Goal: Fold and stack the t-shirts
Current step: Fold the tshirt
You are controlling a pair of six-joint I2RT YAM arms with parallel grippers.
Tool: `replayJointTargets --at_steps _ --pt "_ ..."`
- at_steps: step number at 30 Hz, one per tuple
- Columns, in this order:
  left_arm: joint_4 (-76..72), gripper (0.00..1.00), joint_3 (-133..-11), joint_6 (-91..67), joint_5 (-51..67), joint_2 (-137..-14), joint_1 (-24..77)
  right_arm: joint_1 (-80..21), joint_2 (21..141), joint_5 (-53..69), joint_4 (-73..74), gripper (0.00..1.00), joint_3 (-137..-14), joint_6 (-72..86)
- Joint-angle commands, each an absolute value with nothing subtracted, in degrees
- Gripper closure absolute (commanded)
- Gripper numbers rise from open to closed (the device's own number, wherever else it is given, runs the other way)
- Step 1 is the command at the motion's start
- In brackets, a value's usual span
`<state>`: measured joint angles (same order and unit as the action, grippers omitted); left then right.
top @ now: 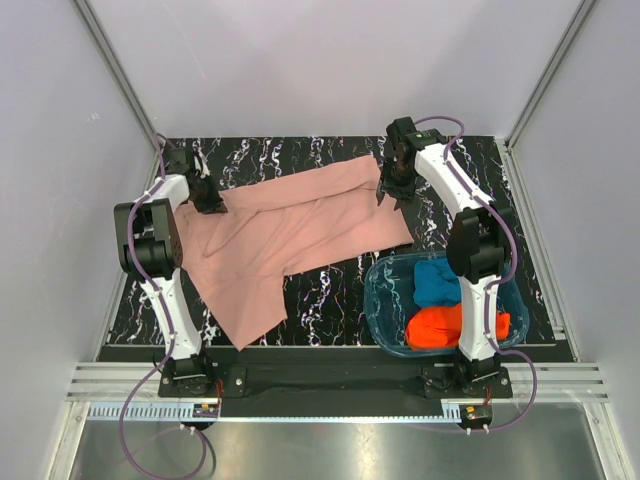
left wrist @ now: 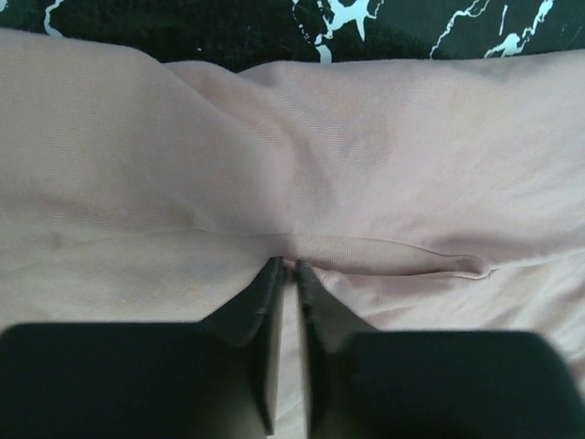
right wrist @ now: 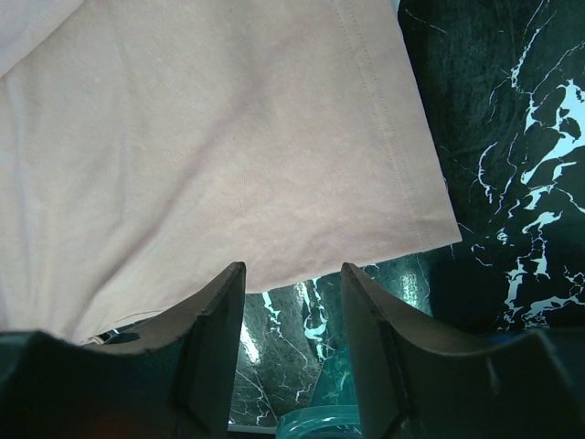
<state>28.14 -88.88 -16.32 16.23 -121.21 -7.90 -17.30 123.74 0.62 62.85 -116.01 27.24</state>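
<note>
The large dusty-pink t-shirt (top: 290, 235) lies spread and wrinkled across the black marbled table. My left gripper (top: 208, 200) is at its far left edge, shut on a fold of the pink cloth (left wrist: 366, 251); in the left wrist view the gripper (left wrist: 291, 267) has its jaws pinched together on the fabric. My right gripper (top: 390, 195) is open at the shirt's far right edge; in the right wrist view the gripper (right wrist: 292, 274) has its jaws apart just off the hem (right wrist: 402, 183), holding nothing. The blue t-shirt (top: 436, 282) and the orange-red t-shirt (top: 440, 326) lie bunched in the tub.
A translucent blue plastic tub (top: 385, 300) stands at the near right; its rim also shows in the right wrist view (right wrist: 320, 425). White walls enclose the table on three sides. Bare marbled table (top: 330, 295) shows between the shirt and the tub.
</note>
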Motion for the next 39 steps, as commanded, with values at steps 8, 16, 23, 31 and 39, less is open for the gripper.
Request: replayJointTargets --at_steps 8,16,23,31,39 --pt "26.81 1.00 -86.76 -17.31 18.19 -116.29 -6.15 -17.14 124.28 1.49 62.31 0.47 -116.37 27.33" --pt "25.76 1.00 -78.76 -20.13 20.92 -109.70 -5.45 -17.14 125.07 1.67 62.49 0.47 -117.33 27.25" --pt "25.05 1.00 -71.28 -21.97 23.99 -103.62 -3.96 -17.05 126.03 2.46 62.31 0.46 -117.60 27.25" --pt "22.67 1.00 -67.24 -25.40 26.81 -102.75 -0.36 -17.14 127.09 2.72 62.31 0.46 -118.04 26.98" --pt "25.49 0.71 -67.32 -24.00 26.89 -98.89 1.41 -16.61 129.72 3.25 61.61 0.46 -119.79 27.59"
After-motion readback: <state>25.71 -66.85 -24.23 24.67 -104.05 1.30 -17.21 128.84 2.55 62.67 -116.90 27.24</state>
